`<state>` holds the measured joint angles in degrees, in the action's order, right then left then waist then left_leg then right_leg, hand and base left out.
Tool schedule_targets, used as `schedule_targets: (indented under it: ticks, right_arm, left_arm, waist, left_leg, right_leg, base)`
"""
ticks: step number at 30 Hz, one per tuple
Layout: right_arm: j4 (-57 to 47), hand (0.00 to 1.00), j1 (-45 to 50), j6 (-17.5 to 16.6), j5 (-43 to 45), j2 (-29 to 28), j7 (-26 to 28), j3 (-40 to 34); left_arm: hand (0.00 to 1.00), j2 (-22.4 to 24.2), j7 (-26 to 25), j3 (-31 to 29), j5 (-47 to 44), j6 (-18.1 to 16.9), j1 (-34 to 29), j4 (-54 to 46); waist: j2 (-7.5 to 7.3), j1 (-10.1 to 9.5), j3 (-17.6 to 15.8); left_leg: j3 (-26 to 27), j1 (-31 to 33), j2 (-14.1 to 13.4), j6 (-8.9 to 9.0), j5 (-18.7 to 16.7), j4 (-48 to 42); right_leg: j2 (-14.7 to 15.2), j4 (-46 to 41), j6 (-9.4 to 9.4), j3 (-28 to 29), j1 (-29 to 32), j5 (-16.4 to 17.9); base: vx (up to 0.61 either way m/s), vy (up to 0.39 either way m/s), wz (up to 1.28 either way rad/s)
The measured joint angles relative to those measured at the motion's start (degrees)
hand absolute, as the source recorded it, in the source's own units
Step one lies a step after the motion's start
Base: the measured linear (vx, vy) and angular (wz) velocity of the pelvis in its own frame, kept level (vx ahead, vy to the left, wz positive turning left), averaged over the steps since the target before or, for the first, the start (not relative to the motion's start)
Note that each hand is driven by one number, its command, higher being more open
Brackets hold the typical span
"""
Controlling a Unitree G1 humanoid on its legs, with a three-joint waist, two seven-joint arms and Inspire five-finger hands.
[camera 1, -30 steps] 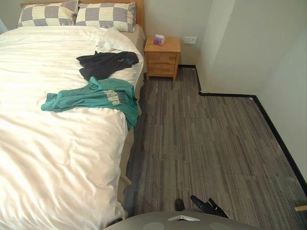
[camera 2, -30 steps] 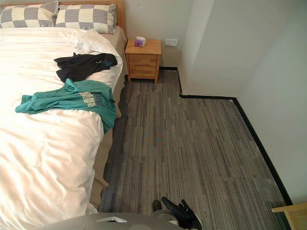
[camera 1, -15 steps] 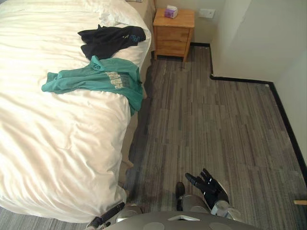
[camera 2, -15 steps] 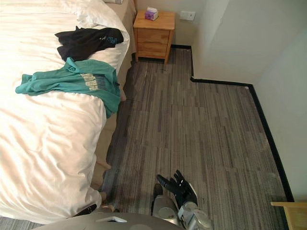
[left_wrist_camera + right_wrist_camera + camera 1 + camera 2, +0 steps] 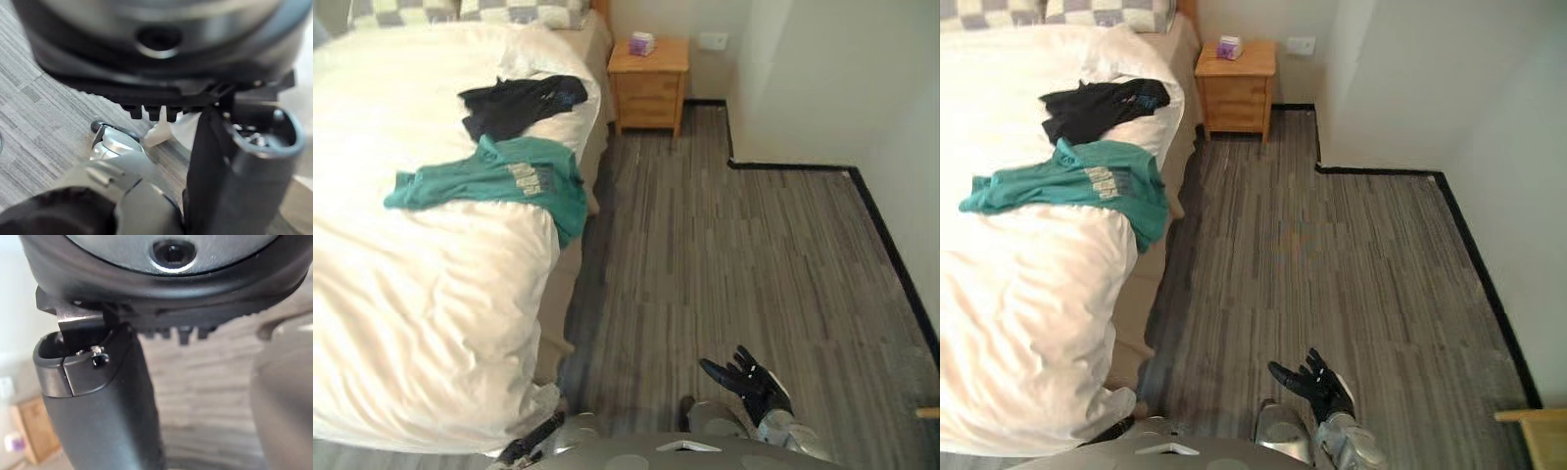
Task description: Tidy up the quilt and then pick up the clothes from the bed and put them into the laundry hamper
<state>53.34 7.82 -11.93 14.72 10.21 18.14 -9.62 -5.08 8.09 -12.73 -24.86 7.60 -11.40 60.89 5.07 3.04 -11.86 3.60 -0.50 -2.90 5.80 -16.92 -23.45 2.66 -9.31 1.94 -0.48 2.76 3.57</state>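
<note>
Hanging off quilt [image 5: 431, 323] edge: teal shirt [image 5: 499, 181]; black garment [image 5: 514, 103] near edge; right hand [image 5: 751, 380] fingers [image 5: 715, 370] spread over open floor [image 5: 724, 264].

Head stereo pair: looking steeply down from above, sharing bed [image 5: 431, 323], nightstand [image 5: 1234, 83] and floor [image 5: 734, 255] (viewpoints slightly offset sideways). Wrist cameras: looking along left hand [image 5: 234, 166], right hand [image 5: 98, 406], very close, facing floor.

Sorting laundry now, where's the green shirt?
The green shirt lies on the quilt at the left of the eye views, a corner hanging over the bed's edge, just nearer the robot than the black garment.
</note>
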Motion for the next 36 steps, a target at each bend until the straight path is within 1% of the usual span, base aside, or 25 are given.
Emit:
schedule_targets:
  ticks: [1, 2, 3, 4, 5, 6, 8, 10, 13, 14, 18, 20, 22, 23, 25, 26, 27, 28, 30, 31, 32, 33, 34, 35, 36]
  right_arm:
    - [0.0, 1.00, 0.0, 0.2, -0.9, 0.0, 0.0, 0.1]
    - [0.3, 1.00, 0.3, 0.5, -2.5, -0.3, 0.2, 0.2]
    - [0.8, 1.00, 0.8, 1.1, -3.4, -1.3, 0.6, -0.2]
    - [0.7, 1.00, 1.3, 1.1, -3.9, -1.7, 0.9, 0.1]
    - [0.4, 1.00, 2.0, 1.3, -5.0, -2.5, 0.9, 0.2]
    - [0.2, 1.00, 2.5, 1.3, -5.0, -3.1, 0.8, 0.2]
    - [0.2, 1.00, 2.8, 1.4, -4.9, -3.2, 0.8, 0.4]
    - [0.0, 1.00, 3.1, 1.4, -4.8, -3.2, 0.8, 0.6]
    - [-0.2, 1.00, 3.1, 1.3, -3.8, -3.2, 0.9, 0.7]
    - [0.1, 1.00, 3.1, 1.3, -2.5, -3.4, 0.9, 0.7]
    - [1.2, 1.00, 2.9, 1.3, -2.5, -3.9, 0.8, 0.7]
    - [2.3, 1.00, 2.0, 1.3, -2.5, -3.9, 0.5, 0.7]
    - [2.5, 1.00, 0.1, 1.3, -2.2, -3.9, 0.1, 0.9]
    - [2.5, 1.00, 0.0, 1.3, -1.9, -4.0, 0.1, 1.0]
    - [2.8, 1.00, 0.2, 1.0, -1.9, -4.2, 0.0, 1.1]
    - [2.8, 1.00, 0.3, 0.6, -1.9, -4.5, 0.0, 1.1]
    - [2.8, 1.00, 0.4, 0.4, -1.9, -4.8, 0.0, 1.0]
    - [2.8, 1.00, 0.5, 0.4, -1.9, -4.9, 0.0, 0.9]
    - [2.8, 1.00, 0.7, 0.2, -1.7, -5.0, 0.0, 0.2]
    - [2.8, 1.00, 1.0, 0.2, -1.4, -5.1, 0.0, 0.2]
    - [2.8, 1.00, 1.2, -0.2, -0.6, -5.6, -0.1, 0.2]
    - [2.8, 1.00, 1.2, -0.6, -0.2, -6.3, -0.2, 0.4]
    - [2.8, 1.00, 1.4, -0.9, -0.2, -7.2, -0.1, 1.0]
    - [2.7, 1.00, 1.3, -0.9, -0.2, -7.3, 0.0, 1.2]
    - [2.7, 1.00, 0.8, -1.0, -0.2, -6.7, 0.2, 1.3]
  left_arm:
    - [1.00, 0.5, 0.0, 0.0, 0.0, 0.0, 0.0, 0.0]
    - [1.00, 0.9, 0.0, 0.1, 0.2, -0.1, -0.1, -0.1]
    - [1.00, 0.5, -0.1, 0.1, 0.3, -0.2, -0.4, -0.2]
    - [1.00, 0.1, -0.1, 0.1, 0.7, -0.2, -0.4, -0.2]
    - [1.00, -0.6, -0.1, 0.0, 1.9, -0.2, -0.3, -0.3]
    - [1.00, -1.0, -0.1, 0.1, 3.4, -0.2, 0.1, -0.4]
    - [1.00, -1.5, -0.1, 1.2, 5.3, -0.3, 0.7, -0.4]
    - [1.00, -2.3, -0.1, 3.5, 6.6, 0.0, 1.4, -0.4]
    - [1.00, -3.9, 0.2, 10.4, 11.5, -0.4, 4.7, -0.3]
    - [1.00, -4.8, 0.2, 13.4, 12.2, 0.1, 5.9, -0.2]
    - [1.00, -6.1, -0.2, 17.7, 11.6, 2.8, 9.4, 0.5]
    - [1.00, -5.4, -0.6, 19.3, 11.3, 3.8, 11.0, 0.5]
    - [1.00, -4.0, -1.6, 20.8, 11.7, 4.0, 12.7, 0.5]
    - [1.00, -4.2, -2.1, 21.3, 11.7, 4.1, 13.1, 0.6]
    - [1.00, -4.3, -2.8, 21.1, 11.3, 4.2, 13.2, 1.3]
    - [1.00, -4.3, -3.0, 21.0, 11.3, 4.2, 13.1, 1.6]
    - [1.00, -4.2, -3.1, 20.7, 11.3, 4.2, 12.8, 1.6]
    - [1.00, -4.4, -3.2, 20.5, 11.2, 4.2, 12.6, 1.6]
    - [1.00, -4.8, -4.2, 18.0, 11.2, 4.1, 11.9, 1.6]
    - [1.00, -5.1, -4.3, 17.8, 11.2, 4.1, 11.7, 1.6]
    - [1.00, -5.8, -4.3, 16.9, 11.2, 3.9, 11.2, 1.6]
    - [1.00, -6.6, -4.4, 16.1, 11.3, 3.9, 10.8, 1.6]
    - [1.00, -7.2, -4.5, 15.7, 11.5, 3.6, 10.7, 1.6]
    - [1.00, -7.1, -4.8, 15.4, 11.6, 3.7, 10.8, 1.7]
    - [1.00, -6.3, -5.0, 14.4, 11.5, 3.7, 10.9, 1.8]
  waist:
    - [0.16, -0.15, 0.1]
    - [0.53, -0.17, 0.3]
    - [-0.46, -0.33, 0.4]
    - [-1.13, -0.36, 0.8]
    - [-2.15, -0.49, 1.6]
    - [-2.90, -0.49, 2.0]
    - [-3.35, -0.65, 2.5]
    - [-3.39, -0.64, 2.9]
    - [-3.42, -0.62, 3.1]
    - [-3.62, -0.41, 3.3]
    - [-4.52, 0.33, 3.6]
    - [-4.83, 0.39, 3.4]
    - [-5.20, 0.58, 2.4]
    - [-5.40, 0.58, 2.2]
    - [-5.52, 0.67, 2.0]
    - [-5.84, 0.75, 1.8]
    - [-6.16, 0.76, 1.8]
    - [-6.24, 0.83, 1.8]
    - [-6.20, 0.33, 1.7]
    - [-6.29, 0.20, 1.8]
    - [-6.66, -0.02, 2.0]
    - [-7.57, -0.07, 2.5]
    - [-8.59, 0.01, 3.1]
    - [-8.65, 0.08, 3.3]
    - [-8.11, 0.36, 3.0]
  left_leg:
    - [-1.3, -0.1, 1.5, 0.29, -0.1, 2.0]
    - [-0.8, -1.4, 1.7, -3.36, -0.3, 6.0]
    - [0.4, -2.9, 2.0, -4.72, 0.8, 8.3]
    - [0.6, -3.1, 2.1, -5.20, 1.0, 9.1]
    - [1.1, -3.1, 2.4, -6.13, 1.8, 10.6]
    - [1.3, -3.2, 2.8, -6.68, 2.4, 11.6]
    - [1.3, -4.3, 3.3, -6.99, 3.4, 13.8]
    - [1.3, -5.2, 3.6, -7.27, 4.0, 15.4]
    - [0.8, -5.0, 4.0, -7.51, 4.2, 16.2]
    - [0.7, -5.1, 4.3, -7.52, 4.2, 16.3]
    - [0.8, -5.6, 4.3, -7.54, 4.2, 16.8]
    - [1.5, -4.9, 4.2, -7.74, 4.3, 16.8]
    - [3.1, -3.7, 3.7, -8.62, 5.0, 16.7]
    - [3.4, -3.8, 3.6, -8.70, 5.1, 16.7]
    - [4.1, -4.3, 3.6, -8.71, 5.1, 16.3]
    - [4.2, -4.8, 3.7, -8.70, 5.1, 16.0]
    - [4.2, -5.2, 3.7, -8.64, 5.0, 15.9]
    - [4.2, -5.4, 3.5, -8.53, 5.0, 15.9]
    - [4.5, -6.1, 1.3, -6.89, 4.2, 15.4]
    - [4.6, -6.4, 0.5, -5.89, 4.0, 15.3]
    - [5.4, -6.8, -1.0, -4.26, 3.8, 15.2]
    - [6.2, -7.2, -2.4, -2.77, 3.6, 15.2]
    - [7.2, -7.2, -3.4, -1.13, 3.3, 15.1]
    - [7.4, -7.1, -4.1, -0.18, 3.2, 15.2]
    - [7.8, -7.1, -5.9, 1.44, 3.2, 15.3]
  right_leg:
    - [-0.3, 1.2, -0.01, 0.8, 0.0, -1.0]
    - [-1.5, 3.5, 0.22, 1.2, -0.6, -2.7]
    - [-1.7, 6.6, 0.79, 1.3, -2.4, -4.7]
    - [-1.6, 8.2, 0.75, 1.4, -3.0, -5.6]
    - [-1.2, 10.4, 0.88, 1.4, -3.2, -7.1]
    - [-0.9, 11.2, 1.15, 1.4, -3.2, -7.6]
    - [-0.6, 11.9, 1.28, 1.6, -3.4, -8.0]
    - [-0.5, 12.8, 1.56, 1.6, -3.8, -8.2]
    - [-0.2, 13.8, 1.81, 1.1, -3.7, -8.4]
    - [-0.3, 13.8, 1.81, 0.8, -3.7, -8.4]
    - [-0.1, 13.7, 1.80, 0.7, -3.6, -8.4]
    - [0.1, 11.9, 1.83, 0.6, -1.7, -8.4]
    - [-0.2, 5.8, 1.52, -1.1, 2.9, -8.1]
    - [-0.2, 4.5, 1.20, -1.9, 3.5, -7.9]
    - [0.1, 1.8, 0.16, -2.9, 4.3, -6.7]
    - [0.7, 0.3, -0.32, -3.6, 4.2, -5.1]
    - [1.5, -1.6, -0.94, -4.6, 4.4, -3.2]
    - [2.0, -2.8, -1.19, -5.2, 4.7, -2.4]
    - [4.9, -8.2, -1.56, -7.4, 5.3, -1.7]
    - [5.5, -8.8, -1.49, -7.7, 5.2, -1.8]
    - [6.3, -8.8, -0.64, -8.6, 4.7, -2.3]
    - [7.0, -7.0, 1.48, -9.2, 4.0, -3.9]
    - [7.0, -3.8, 4.37, -9.0, 3.1, -4.3]
    - [6.1, -1.5, 4.55, -9.4, 1.8, -4.0]
    - [4.2, 2.8, 4.29, -10.6, -0.3, -3.8]
  base:
    - [-0.03, 0.090, -0.72]
    - [0.00, 0.066, -0.52]
    - [0.01, 0.052, -0.40]
    - [0.05, 0.042, -0.27]
    - [0.06, 0.052, -0.12]
    - [0.08, 0.058, -0.08]
    - [0.09, 0.039, -0.05]
    - [0.11, 0.028, -0.01]
    - [0.08, 0.016, 0.05]
    - [0.05, 0.017, -0.03]
    - [0.03, 0.009, -0.11]
    - [-0.03, 0.025, -0.19]
    - [-0.07, 0.050, -0.28]
    - [-0.07, 0.021, -0.23]
    - [-0.04, 0.011, -0.07]
    - [-0.03, -0.002, 0.15]
    - [-0.03, -0.008, 0.20]
    - [-0.03, -0.008, 0.16]
    - [-0.01, -0.002, 0.03]
    - [-0.01, -0.082, -0.17]
    - [0.00, -0.174, -0.34]
    - [0.02, -0.368, -0.51]
    - [0.04, -0.392, -0.47]
    - [0.05, -0.444, -0.39]
    - [0.03, -0.233, -0.17]
